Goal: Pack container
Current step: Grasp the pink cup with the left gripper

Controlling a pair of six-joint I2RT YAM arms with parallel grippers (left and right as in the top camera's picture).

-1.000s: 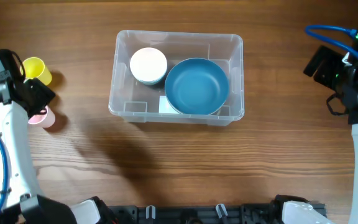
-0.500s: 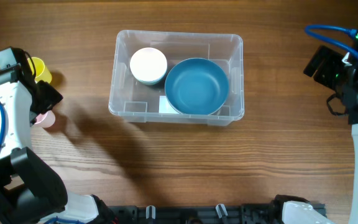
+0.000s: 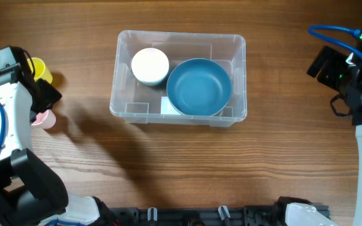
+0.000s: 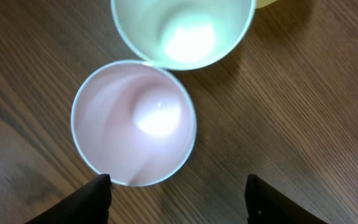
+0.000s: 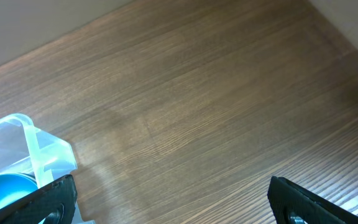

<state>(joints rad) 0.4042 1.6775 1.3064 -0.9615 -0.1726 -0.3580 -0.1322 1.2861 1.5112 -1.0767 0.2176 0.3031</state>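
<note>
The container (image 3: 122, 100), a clear rectangular bin, stands mid-table and holds a blue bowl (image 3: 198, 86) and a white bowl (image 3: 150, 66). Its corner (image 5: 37, 148) shows at the left of the right wrist view. My left gripper (image 4: 178, 190) hangs open over a pink cup (image 4: 133, 122), its left fingertip (image 4: 102, 185) at the cup's near rim; nothing is between the fingers. A pale green cup (image 4: 183, 31) touches the pink one. From overhead, the left gripper (image 3: 44, 97) sits between a yellow cup (image 3: 38, 68) and the pink cup (image 3: 43, 118). My right gripper (image 5: 173, 196) is open over bare wood.
The right arm (image 3: 357, 81) with its blue cable stays at the table's right edge, well away from the container. The left arm's white forearm (image 3: 8, 125) runs along the left edge. Wood tabletop (image 3: 187, 163) lies in front of the container.
The left arm has swung so its gripper sits a little farther right and clearly lower over the cups, and its jaws have narrowed slightly. The right arm has not moved.
</note>
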